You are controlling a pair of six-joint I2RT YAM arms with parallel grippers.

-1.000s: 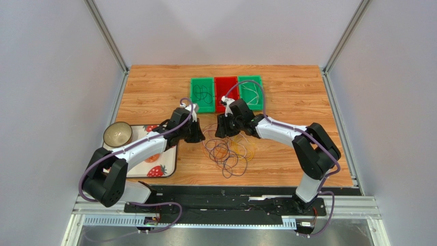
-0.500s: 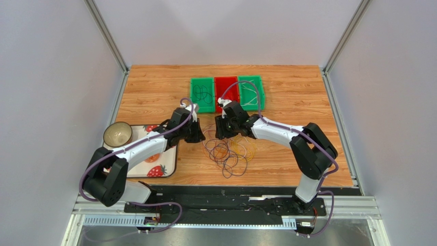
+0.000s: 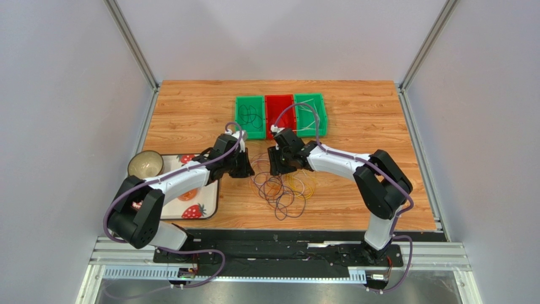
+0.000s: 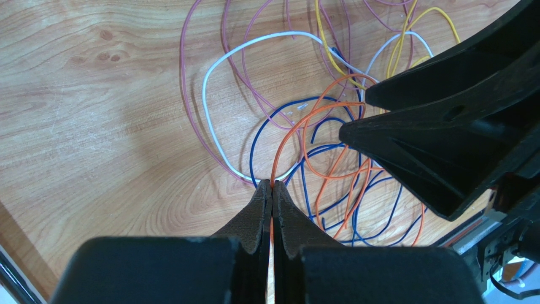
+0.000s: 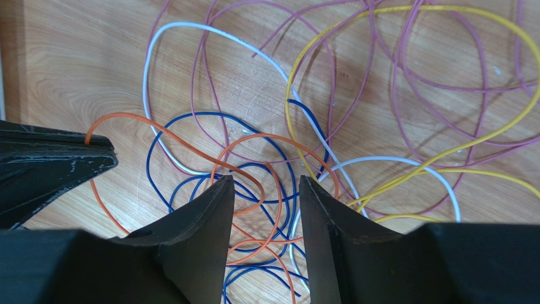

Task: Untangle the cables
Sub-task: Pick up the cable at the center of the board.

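Cables, thin tangled loops of purple, yellow, white, blue and orange wire (image 3: 282, 189), lie just ahead of both grippers. Left gripper (image 4: 271, 196) pinches one orange strand (image 4: 293, 128), seemingly anchoring it. The right gripper (image 5: 266, 190), part-open, straddles an orange loop (image 5: 279, 138), probably to draw it free. It has shifted slightly toward the tangle since a second ago.

Table (image 3: 190, 101) — cables (image 3: 282, 190) heaped near its middle. Beyond the heap, three bins in a row: left bin (image 3: 250, 117), middle bin (image 3: 272, 107), right bin (image 3: 310, 114). Tray (image 3: 206, 199) at near left — bowl (image 3: 145, 165) on its far-left corner. Left gripper (image 3: 248, 171) at the heap's far-left edge, right gripper (image 3: 274, 170) just right of it.
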